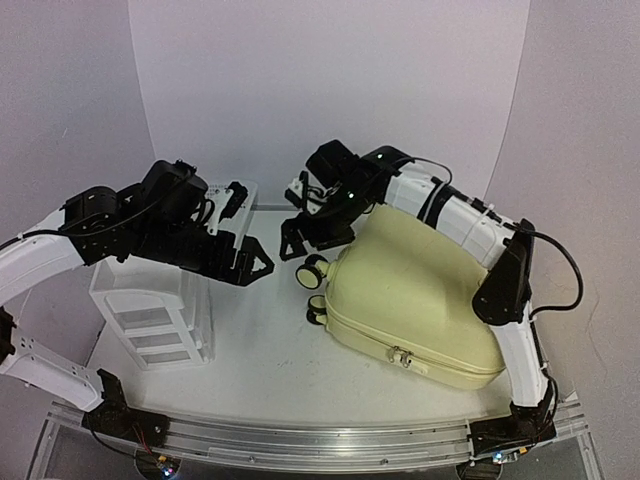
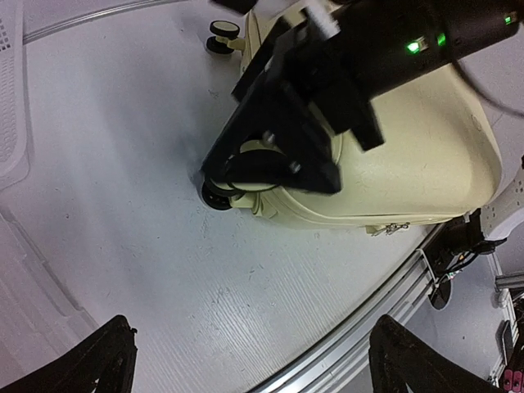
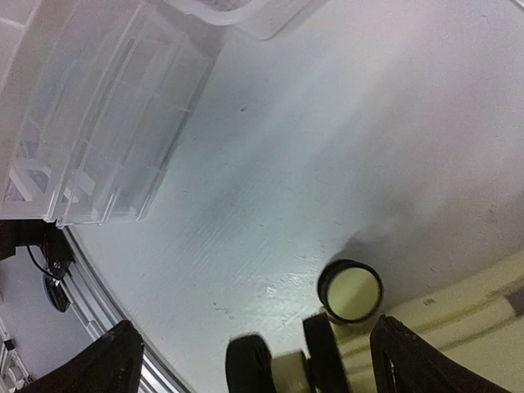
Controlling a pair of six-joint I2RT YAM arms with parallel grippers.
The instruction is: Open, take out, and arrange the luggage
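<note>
Pale-yellow suitcase (image 1: 410, 300) lies shut and flat on the right half of the table (image 1: 260, 370), its far edge hidden under the right arm. Right claw (image 3: 255, 332), spread wide, hangs just above the wheels (image 1: 313, 270) at its left end. Left claw (image 2: 250, 327), equally wide, hangs empty by clear drawers (image 1: 150, 310) near the left edge. White tabletop, plain white walls behind.

A white drawer unit (image 1: 150, 315) stands on the table (image 1: 270, 370).
</note>
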